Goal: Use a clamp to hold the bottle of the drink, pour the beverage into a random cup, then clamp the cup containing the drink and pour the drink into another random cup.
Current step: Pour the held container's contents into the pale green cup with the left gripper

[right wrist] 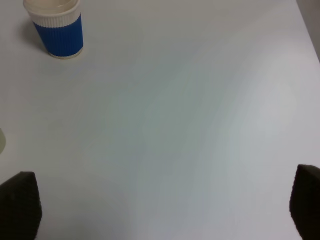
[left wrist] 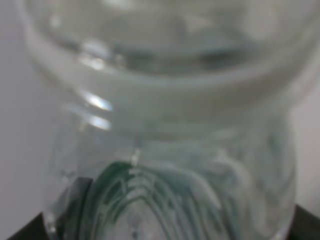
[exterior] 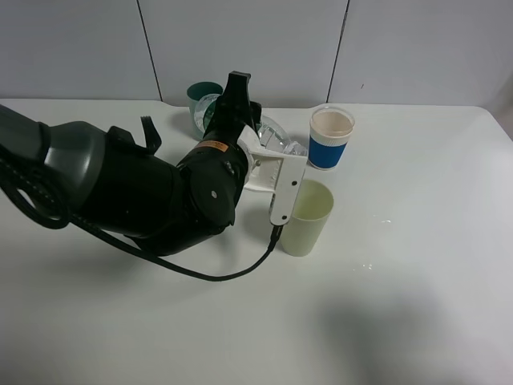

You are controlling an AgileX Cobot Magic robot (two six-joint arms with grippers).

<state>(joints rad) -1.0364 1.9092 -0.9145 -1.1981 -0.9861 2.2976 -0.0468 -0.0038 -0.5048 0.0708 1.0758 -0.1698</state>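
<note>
The high view showed the left fingers (exterior: 238,95) clenched on the clear bottle (exterior: 276,136), which was tipped onto its side close by the pale green cup (exterior: 309,218) on the counter (exterior: 417,265). The blue cup (exterior: 331,138) stood just beyond, slightly right.

In the left wrist view, the blurred bottle (left wrist: 165,125) filled the frame between dark fingertips (left wrist: 306,225).

In the right wrist view, the right fingers (right wrist: 18,204) were spread wide, grasping nothing, well apart from the blue cup (right wrist: 55,30).
</note>
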